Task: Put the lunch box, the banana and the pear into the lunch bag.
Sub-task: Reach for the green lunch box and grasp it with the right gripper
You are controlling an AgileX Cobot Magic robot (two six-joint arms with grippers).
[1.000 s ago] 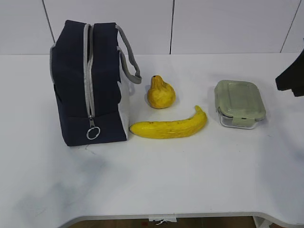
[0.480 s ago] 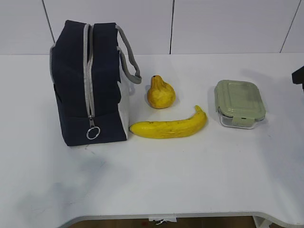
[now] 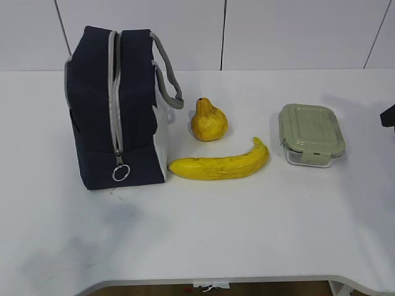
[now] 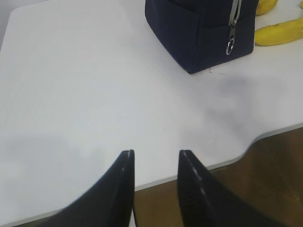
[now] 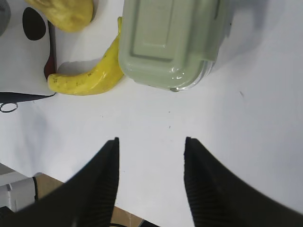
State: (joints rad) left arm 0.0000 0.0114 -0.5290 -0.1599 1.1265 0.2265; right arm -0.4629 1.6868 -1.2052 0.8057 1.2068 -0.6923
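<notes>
The dark arm at the right edge of the exterior view has been pulled back, so only a small bit is seen now. Nothing has been picked up yet.

The right hand [image 5: 150, 142] is held open over the counter [image 3: 247, 222], off to the side of the lunch box [image 3: 310, 134]. The left hand [image 4: 155, 155] is open too.

The banana [image 3: 220, 164] and pear [image 3: 208, 121] lie mid-frame beside the unzipped lunch bag [image 3: 117, 105] at upper left.

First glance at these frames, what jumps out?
The navy lunch bag standing upright at the table's left, its grey zipper open with the ring pull near the bottom. Right of it lie the yellow pear and, nearer the camera, the long banana, with the green-lidded lunch box farthest right. Both grippers, left gripper and right gripper, are open and empty.
</notes>
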